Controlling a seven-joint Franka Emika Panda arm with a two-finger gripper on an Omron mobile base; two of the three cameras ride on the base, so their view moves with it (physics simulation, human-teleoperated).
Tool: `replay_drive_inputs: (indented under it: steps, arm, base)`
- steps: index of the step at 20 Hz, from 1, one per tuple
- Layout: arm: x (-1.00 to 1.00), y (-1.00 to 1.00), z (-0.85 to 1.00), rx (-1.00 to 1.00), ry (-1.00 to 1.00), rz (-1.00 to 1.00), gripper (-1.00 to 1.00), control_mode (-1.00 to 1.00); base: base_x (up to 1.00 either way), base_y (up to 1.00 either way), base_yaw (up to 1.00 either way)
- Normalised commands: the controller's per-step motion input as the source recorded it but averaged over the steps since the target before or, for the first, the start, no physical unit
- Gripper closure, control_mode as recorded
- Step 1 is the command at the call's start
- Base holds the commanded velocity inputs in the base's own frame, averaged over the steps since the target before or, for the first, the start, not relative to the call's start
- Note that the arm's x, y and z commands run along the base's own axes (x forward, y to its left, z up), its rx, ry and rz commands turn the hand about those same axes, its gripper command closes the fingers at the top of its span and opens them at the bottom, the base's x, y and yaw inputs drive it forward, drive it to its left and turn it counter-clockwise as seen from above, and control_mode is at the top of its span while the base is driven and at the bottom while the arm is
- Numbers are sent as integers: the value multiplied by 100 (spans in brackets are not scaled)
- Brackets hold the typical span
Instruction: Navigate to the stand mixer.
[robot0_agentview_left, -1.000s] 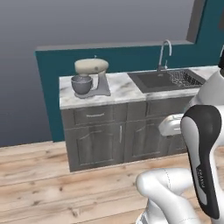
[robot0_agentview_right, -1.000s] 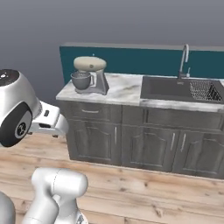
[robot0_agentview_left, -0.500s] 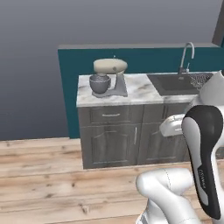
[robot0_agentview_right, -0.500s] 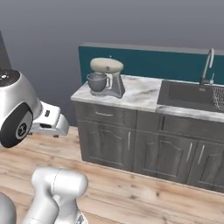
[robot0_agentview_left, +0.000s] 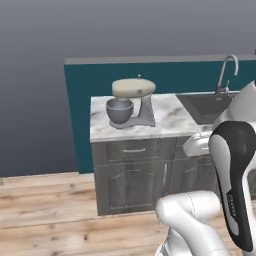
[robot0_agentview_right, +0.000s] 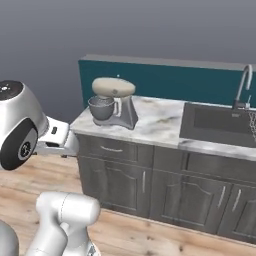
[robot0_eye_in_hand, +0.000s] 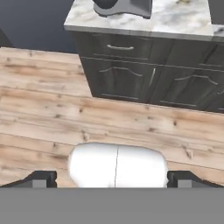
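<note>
Mixer (robot0_agentview_left: 131, 103) stands near the left end of our marble surface (robot0_agentview_left: 170, 117), sink (robot0_agentview_right: 220, 122) farther right; our tool (robot0_eye_in_hand: 117, 178) spread wide.

Base views flank arm, share counter (robot0_agentview_left: 170, 120); hand view downward.

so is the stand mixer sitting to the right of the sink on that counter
No, the stand mixer sits at the counter's left end, with the sink off to its right.
</note>
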Motion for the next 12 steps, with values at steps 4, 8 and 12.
replay_drive_inputs:
  steps: [4,8,12]
  arm:
    - [0,0,0,0,0,0,-100,100]
    - [0,0,0,0,0,0,-100,100]
    - [0,0,0,0,0,0,-100,100]
  base:
    - [98,41,-23]
    - [88,50,-29]
    - [76,45,-29]
